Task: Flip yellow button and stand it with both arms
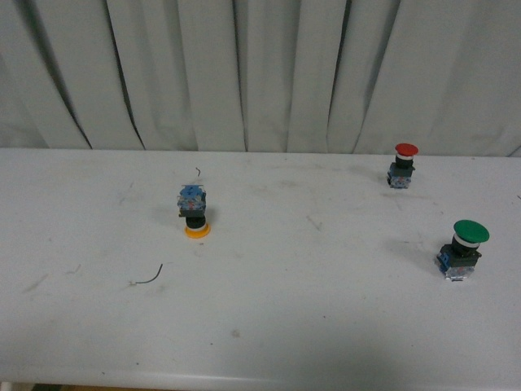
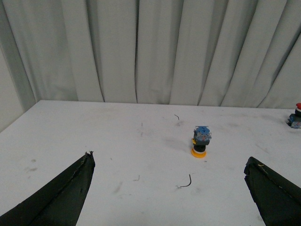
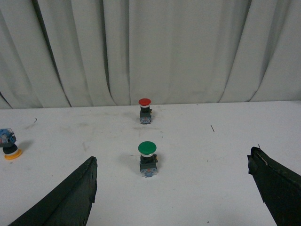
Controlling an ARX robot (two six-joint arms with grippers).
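The yellow button (image 1: 194,213) stands upside down on the white table, yellow cap on the surface and blue contact block on top. It also shows in the left wrist view (image 2: 201,141) and at the edge of the right wrist view (image 3: 8,145). My left gripper (image 2: 169,195) is open and empty, well short of the button, with black fingers (image 2: 61,193) wide apart. My right gripper (image 3: 171,193) is open and empty, its fingers (image 3: 70,197) spread before the green button. Neither arm shows in the front view.
A red-capped button (image 1: 403,165) stands upright at the back right, and a larger green-capped button (image 1: 462,248) stands upright at the right. A thin black wire scrap (image 1: 151,277) lies near the yellow button. Grey curtains hang behind the table.
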